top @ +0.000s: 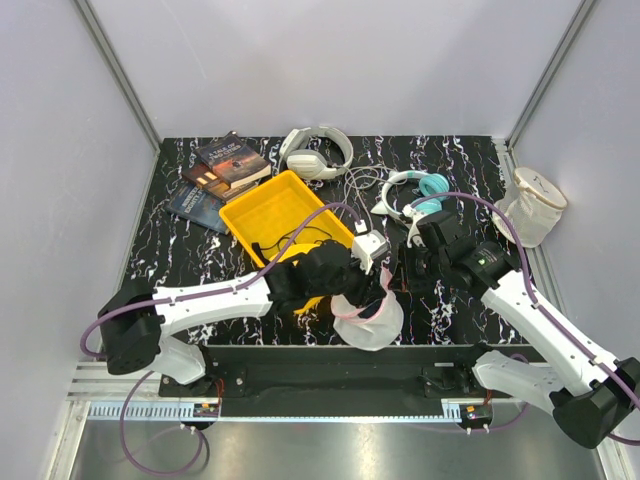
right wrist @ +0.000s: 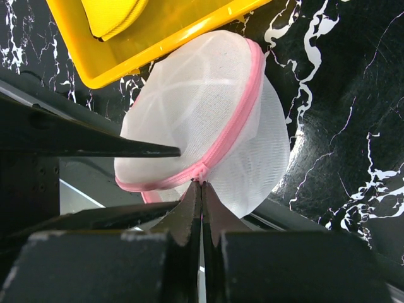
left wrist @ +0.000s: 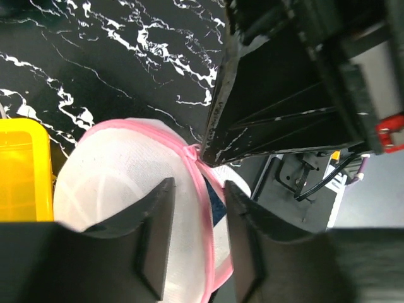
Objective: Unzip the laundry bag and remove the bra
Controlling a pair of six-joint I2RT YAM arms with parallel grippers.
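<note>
The laundry bag (top: 375, 326) is a white mesh dome with a pink rim, at the table's near edge in front of the yellow tray. My left gripper (left wrist: 199, 185) straddles its pink zipper rim, with the bag (left wrist: 120, 183) between the open fingers. A sliver of the navy bra (left wrist: 218, 206) shows through a short open gap in the zipper. My right gripper (right wrist: 202, 184) is shut on the pink zipper pull (right wrist: 202, 177) at the bag's (right wrist: 202, 107) lower rim. In the top view both grippers, left (top: 366, 292) and right (top: 392, 284), meet above the bag.
A yellow tray (top: 262, 205) stands just behind the bag and holds a yellow bra (right wrist: 110, 12). Books (top: 225, 165), white headphones (top: 315, 152) and teal headphones (top: 425, 190) lie at the back. A cream mesh bag (top: 530, 205) stands at the right edge.
</note>
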